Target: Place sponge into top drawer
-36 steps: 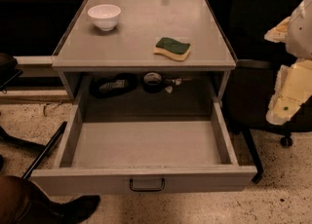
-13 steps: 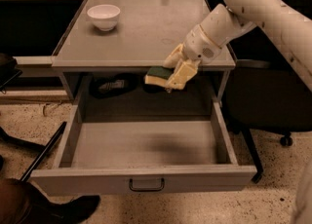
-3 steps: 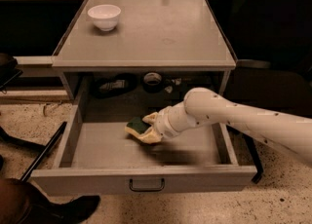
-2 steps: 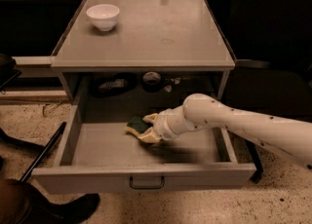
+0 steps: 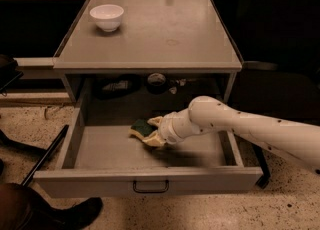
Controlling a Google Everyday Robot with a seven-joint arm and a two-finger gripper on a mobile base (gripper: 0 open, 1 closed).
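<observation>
**Bowl**: white, standing on the counter. It is above and well to the left of the pincer and plays no part in this step.

**Top drawer**: grey and pulled right out beneath the counter, with its walls around the pincer on every side. The floor is bare to the pincer's left and right. The handle sits on the front panel, just nearer the camera than the pincer.

**Dark clutter**: in the back of the drawer, above the pincer. One is a roll of tape; the other items are too dim to name.

**Sponge**: at the pincer's left-hand tip, inside the drawer, with green scrub layer and yellow foam both showing. It is low over the drawer floor. Whether it already rests on the floor cannot be told.

**Pincer**: inside the drawer, a little left of its centre, closed narrowly on the sponge with a yellowish finger on either side.

**Arm**: white, reaching in from the right over the drawer's right wall.

**Step in hand**: setting down. The sponge is within the drawer but has not yet been let go.

**Next move calls for**: parting the fingers so that the sponge lies flat on the floor. The arm should then draw up and to the right, clear of the right wall and the counter edge, without dragging the sponge.
</observation>
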